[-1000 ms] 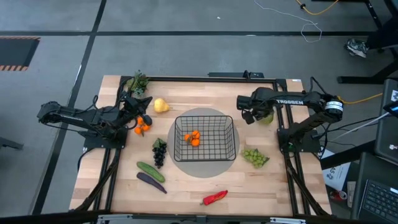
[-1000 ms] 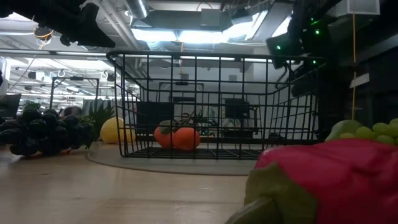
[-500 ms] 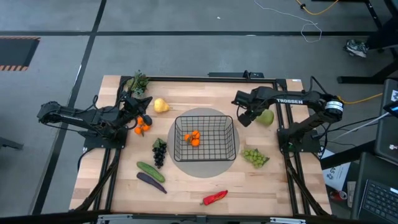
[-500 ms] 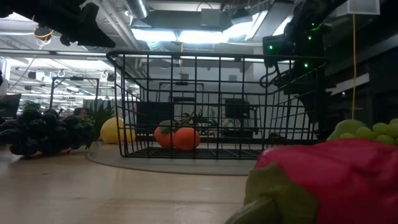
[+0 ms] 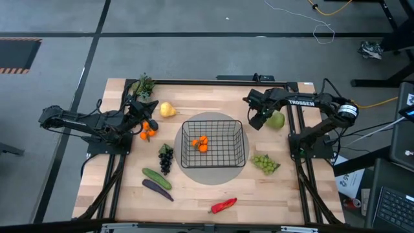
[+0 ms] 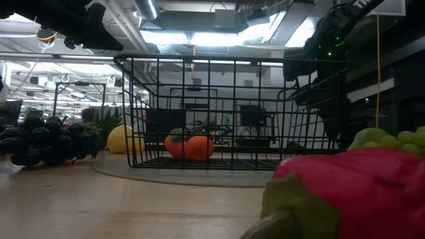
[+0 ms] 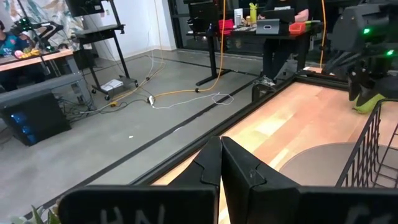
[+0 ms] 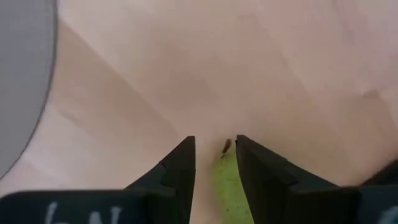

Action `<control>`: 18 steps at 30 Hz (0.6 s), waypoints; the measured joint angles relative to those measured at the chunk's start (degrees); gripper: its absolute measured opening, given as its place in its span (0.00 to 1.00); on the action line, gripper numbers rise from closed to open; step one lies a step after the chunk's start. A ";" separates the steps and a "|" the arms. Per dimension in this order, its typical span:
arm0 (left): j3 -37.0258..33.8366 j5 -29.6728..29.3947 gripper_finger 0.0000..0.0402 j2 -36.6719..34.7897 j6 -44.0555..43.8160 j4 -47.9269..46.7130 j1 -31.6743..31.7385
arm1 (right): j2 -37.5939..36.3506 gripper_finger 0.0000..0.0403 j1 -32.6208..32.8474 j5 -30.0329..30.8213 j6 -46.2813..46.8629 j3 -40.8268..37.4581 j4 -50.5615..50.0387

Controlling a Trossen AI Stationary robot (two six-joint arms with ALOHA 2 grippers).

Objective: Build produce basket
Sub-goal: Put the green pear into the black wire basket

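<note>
- Pear [image 5: 277, 120] is seen beyond the basket's [image 5: 213, 144] far right corner, not yet gripped by the half-closed fingers of the right gripper [image 8: 213, 163], apparently on the table [image 5: 284, 194].
- Hard, light, smooth plastic is judged likely; slipping is a risk on the tapering neck, so a hold lower on the wider belly is advised.
- Oranges [image 5: 202, 144] are lying inside the basket.
- Left gripper [image 7: 220, 163] is kept fully closed and empty, well left of the basket.
</note>
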 joint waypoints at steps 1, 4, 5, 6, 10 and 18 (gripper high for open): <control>0.00 -0.02 0.00 0.01 0.00 0.00 0.02 | 0.01 0.29 -0.27 -0.77 -0.41 0.00 0.03; 0.00 0.00 0.00 0.01 -0.02 0.00 0.01 | 0.63 0.29 -0.88 -1.24 -0.58 0.00 0.13; 0.00 -0.02 0.00 0.00 -0.02 0.00 0.00 | 1.08 0.29 -1.14 -1.35 -0.58 0.00 0.15; 0.00 -0.02 0.00 -0.01 -0.03 0.00 0.00 | 1.68 0.29 -1.42 -1.35 -0.58 0.00 0.25; 0.00 -0.02 0.00 -0.01 -0.02 0.00 0.00 | 5.44 0.29 -2.36 -0.99 -0.58 0.00 0.30; 0.00 -0.02 0.00 0.01 -0.02 0.00 0.00 | 11.13 0.29 -2.63 2.16 -0.77 -0.01 0.05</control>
